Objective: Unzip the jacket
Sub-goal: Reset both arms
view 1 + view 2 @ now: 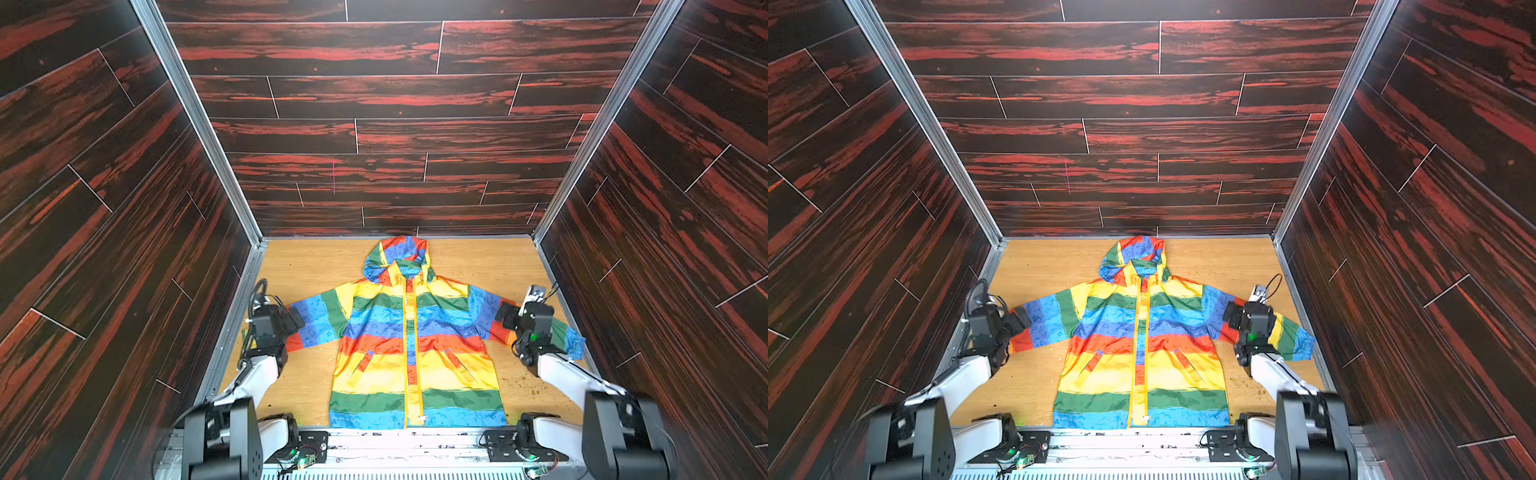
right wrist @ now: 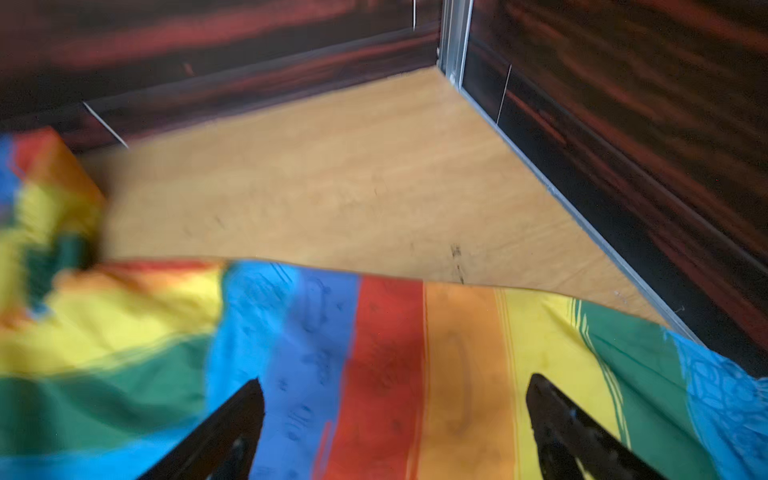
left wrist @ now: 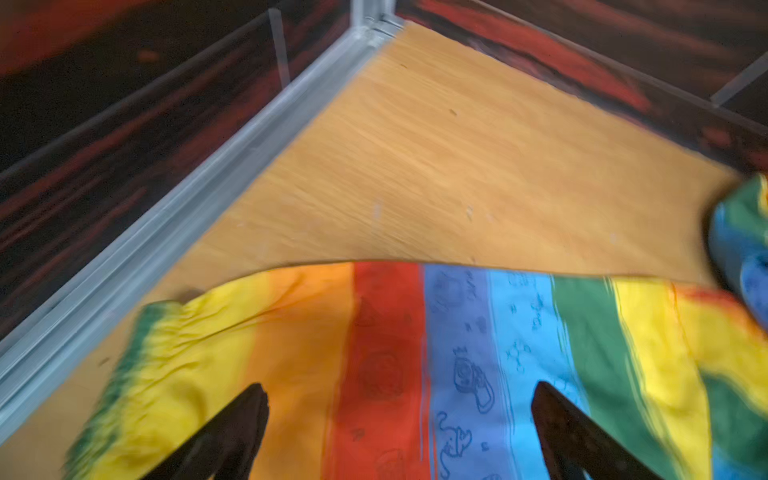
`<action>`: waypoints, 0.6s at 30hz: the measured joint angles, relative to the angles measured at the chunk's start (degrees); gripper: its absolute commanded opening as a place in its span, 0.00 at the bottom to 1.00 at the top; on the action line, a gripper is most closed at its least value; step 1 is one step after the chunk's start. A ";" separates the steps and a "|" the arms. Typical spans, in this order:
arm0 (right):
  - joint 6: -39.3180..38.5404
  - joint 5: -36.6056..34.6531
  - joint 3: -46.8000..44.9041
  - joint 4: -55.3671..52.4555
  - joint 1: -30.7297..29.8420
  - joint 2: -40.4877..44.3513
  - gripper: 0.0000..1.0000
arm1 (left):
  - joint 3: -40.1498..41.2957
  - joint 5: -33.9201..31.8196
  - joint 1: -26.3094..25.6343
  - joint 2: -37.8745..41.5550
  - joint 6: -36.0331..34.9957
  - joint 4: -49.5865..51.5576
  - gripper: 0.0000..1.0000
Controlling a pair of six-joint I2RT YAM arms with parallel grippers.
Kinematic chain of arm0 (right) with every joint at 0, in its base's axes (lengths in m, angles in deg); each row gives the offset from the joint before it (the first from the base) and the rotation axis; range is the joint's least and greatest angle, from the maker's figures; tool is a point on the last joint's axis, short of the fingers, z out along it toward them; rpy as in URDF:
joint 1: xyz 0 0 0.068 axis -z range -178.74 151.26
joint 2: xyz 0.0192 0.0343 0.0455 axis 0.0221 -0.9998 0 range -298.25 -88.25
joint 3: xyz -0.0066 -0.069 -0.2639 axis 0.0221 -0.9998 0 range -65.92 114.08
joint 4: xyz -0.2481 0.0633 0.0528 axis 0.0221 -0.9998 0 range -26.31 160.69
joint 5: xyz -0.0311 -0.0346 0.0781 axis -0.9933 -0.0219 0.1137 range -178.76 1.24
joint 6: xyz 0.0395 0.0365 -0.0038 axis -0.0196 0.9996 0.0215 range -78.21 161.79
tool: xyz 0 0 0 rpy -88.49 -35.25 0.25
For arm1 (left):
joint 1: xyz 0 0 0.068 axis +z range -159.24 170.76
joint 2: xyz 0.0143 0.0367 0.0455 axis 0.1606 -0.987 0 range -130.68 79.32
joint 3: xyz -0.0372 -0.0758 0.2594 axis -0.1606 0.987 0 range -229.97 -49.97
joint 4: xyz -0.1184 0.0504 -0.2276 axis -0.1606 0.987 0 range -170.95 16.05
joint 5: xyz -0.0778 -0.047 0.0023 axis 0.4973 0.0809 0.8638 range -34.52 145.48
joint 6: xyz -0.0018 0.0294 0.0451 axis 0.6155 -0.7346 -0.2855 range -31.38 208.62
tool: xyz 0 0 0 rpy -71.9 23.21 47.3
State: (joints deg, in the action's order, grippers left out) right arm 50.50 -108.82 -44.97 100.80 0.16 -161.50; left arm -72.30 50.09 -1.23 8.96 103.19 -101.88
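Jacket point(image 1: 376, 365) lies flat, front up, in the lower middle of both top views. Its hood point(image 1: 395, 257) points at the back wall and its sleeves spread toward the frame's left and right edges. The yellow zipper point(image 1: 409, 353) reads as open from collar to hem, so you have already done the unzipping. The slider is too small to pick out.

Left gripper point(image 1: 297, 320) sits over the left sleeve point(image 1: 320, 320), and right gripper point(image 1: 505, 316) over the right sleeve point(image 1: 1287, 336). Both wrist views show the dark fingers point(image 3: 245, 419) spread wide above striped cloth with nothing pinched between them. They do not touch the fabric.

Judgement: you are at the stage where the garment is laid out and the zipper is already undone. You no longer need to bring one gripper to the collar to anchor the cloth or close the other narrowly on the slider.

The fabric looks thin, slick and lightly creased, with horizontal rainbow bands and faint doodle prints on the blue. A gathered cuff point(image 3: 137, 340) and two slanted pockets point(image 1: 365, 359) show. The tabletop point(image 1: 307, 266) is pale wood grain, and crumbs lie at the frame's lower right.
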 measured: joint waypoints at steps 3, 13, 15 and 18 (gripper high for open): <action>-3.06 1.42 -2.27 10.01 -0.02 -4.66 0.98 | 0.02 0.59 -2.29 -5.33 -2.86 -7.85 1.00; -6.99 9.55 -5.70 34.01 2.47 -15.58 0.99 | -0.87 -1.62 -3.87 -19.47 -7.30 -23.17 1.00; -6.80 10.45 -4.70 34.49 3.32 -15.58 0.99 | -0.92 -2.21 -3.91 -19.30 -7.32 -23.50 1.00; -6.58 11.06 -4.15 35.26 3.93 -15.58 0.99 | -0.98 -2.75 -3.91 -19.21 -7.34 -24.17 1.00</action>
State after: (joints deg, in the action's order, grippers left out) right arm 43.92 -97.76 -49.12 136.06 4.09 -177.08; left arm -73.29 47.34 -5.14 -10.26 95.84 -126.05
